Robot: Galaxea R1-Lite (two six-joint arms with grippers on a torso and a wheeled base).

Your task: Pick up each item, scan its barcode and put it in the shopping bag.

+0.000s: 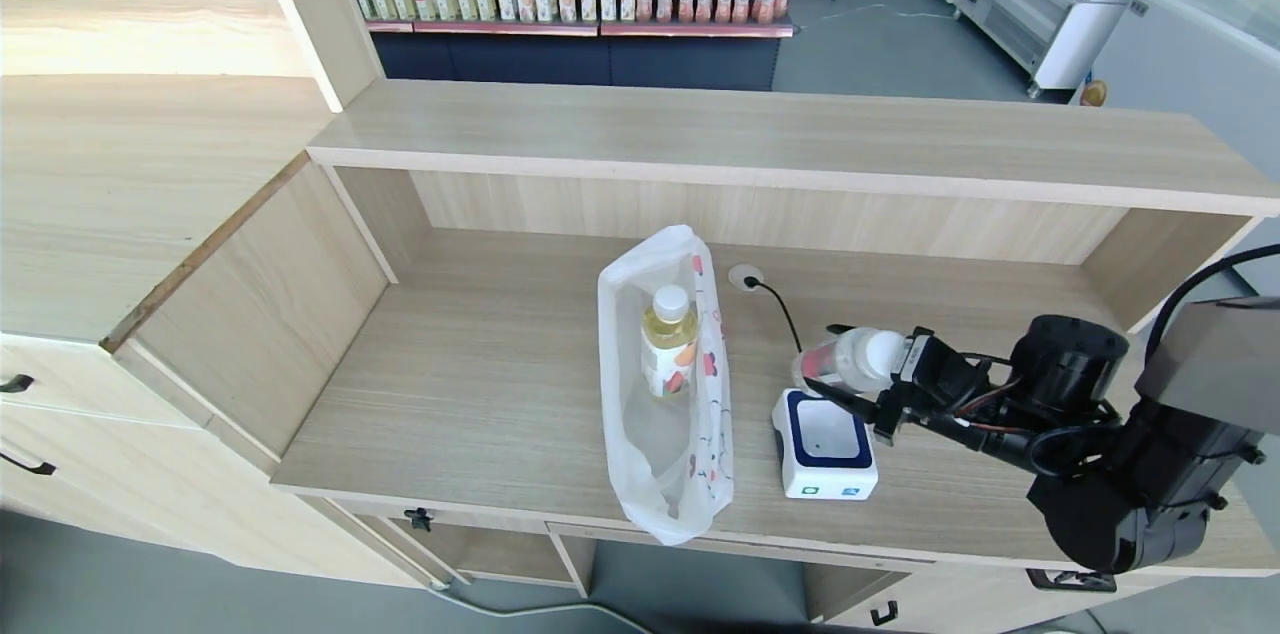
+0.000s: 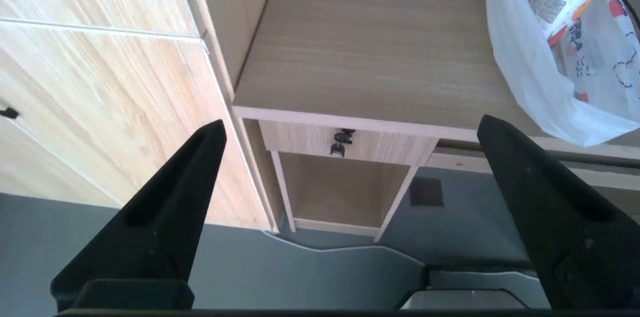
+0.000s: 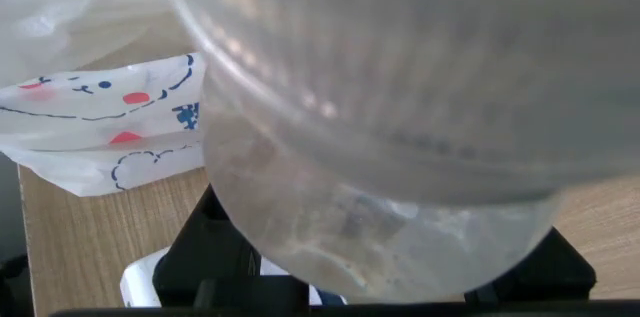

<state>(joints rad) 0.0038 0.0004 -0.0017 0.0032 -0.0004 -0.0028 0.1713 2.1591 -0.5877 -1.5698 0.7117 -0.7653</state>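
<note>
Two bottles noted. Clamped in the right gripper [image 1: 838, 366], jaws shut against its sides: one clear bottle [image 1: 850, 354], white-capped, lying sideways over the far end of the scanner [image 1: 825, 444]. Cannot tell whether it touches the scanner. Inside the shopping bag [image 1: 618, 394], just left of the scanner on the bench [image 1: 470, 394]: one yellow-drink bottle [image 1: 668, 344], cap up. Left gripper [image 2: 352, 132] spread wide, holding nothing, out in front of the bench over the floor.
</note>
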